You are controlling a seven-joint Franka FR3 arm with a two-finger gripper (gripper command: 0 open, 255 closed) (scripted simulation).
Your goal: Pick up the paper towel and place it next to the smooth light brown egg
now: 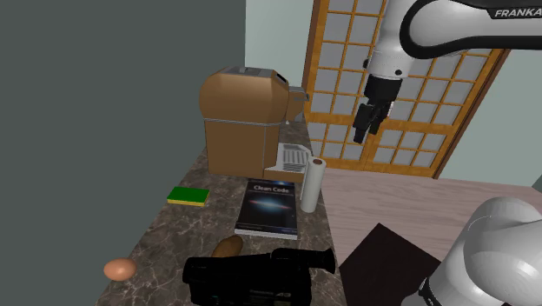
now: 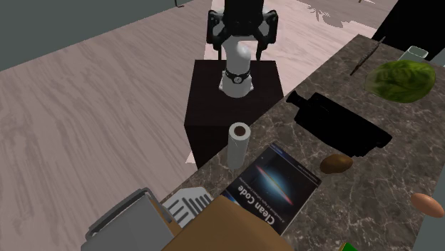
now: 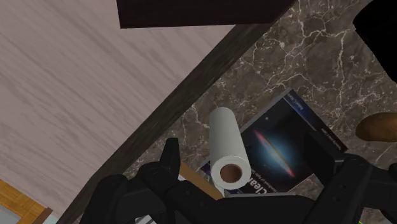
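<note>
A white paper towel roll (image 1: 312,183) stands upright near the marble counter's edge, beside a dark book (image 1: 268,207). From the second exterior view the roll (image 2: 238,143) shows its brown core. The light brown egg (image 1: 120,269) lies far down the counter, at the shoulder view's lower left, and in the second exterior view the egg (image 2: 428,203) is at the right edge. My black gripper (image 1: 366,124) hangs open well above the roll and a little to its right. In the wrist view the roll (image 3: 227,149) sits below the gap of my gripper (image 3: 259,162), untouched.
A brown coffee machine (image 1: 243,120) stands behind the roll. A black camcorder (image 1: 252,275), a potato (image 1: 228,247) and a green sponge (image 1: 188,196) lie near the book and the egg. A lettuce head (image 2: 401,78) sits further along. The dark stand (image 2: 235,100) adjoins the counter.
</note>
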